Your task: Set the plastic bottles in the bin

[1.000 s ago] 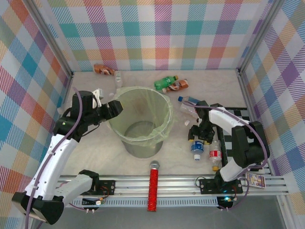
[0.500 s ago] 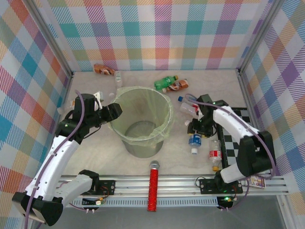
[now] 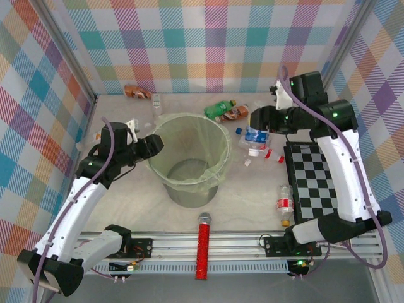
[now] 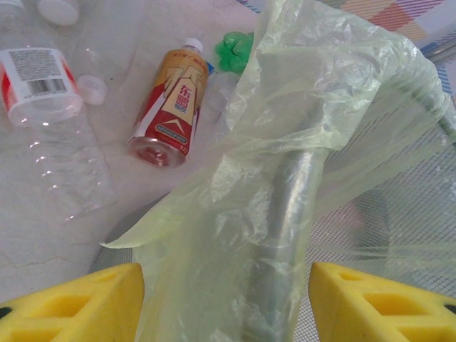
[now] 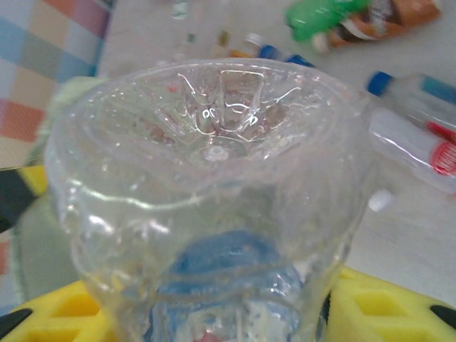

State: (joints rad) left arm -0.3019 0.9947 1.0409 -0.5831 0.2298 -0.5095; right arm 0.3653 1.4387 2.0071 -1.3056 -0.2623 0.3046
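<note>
- One claw is engaged, on the right arm.
- The right gripper [image 3: 259, 124] has its jaws partly closed and clamped on a clear blue-labelled bottle [image 3: 255, 135]. In the right wrist view its yellow pads [image 5: 388, 306] bear on either side of the bottle's body, with the base facing the camera.
- The blue-labelled bottle hangs just below that claw, raised off the table [image 3: 126, 202]. It is to the right of the bin [image 3: 189, 196] and clear of the rim.
- The left gripper [image 4: 226, 299] has its jaws narrowed about the bin's left rim. The metal rim and the pale green liner [image 4: 299, 107] sit between the pads, but are not clamped.
- The bin stands upright at mid-table, between the two arms.
- Other bottles lie on the table:
  - A green bottle [image 3: 219, 108] touches a brown bottle [image 3: 238, 112] behind the bin, to its right.
  - Another brown one [image 3: 136, 91] lies in the far left corner.
  - A clear red-labelled bottle [image 3: 285, 205] lies just beside the left edge of the checkered mat [image 3: 312, 183].
</note>
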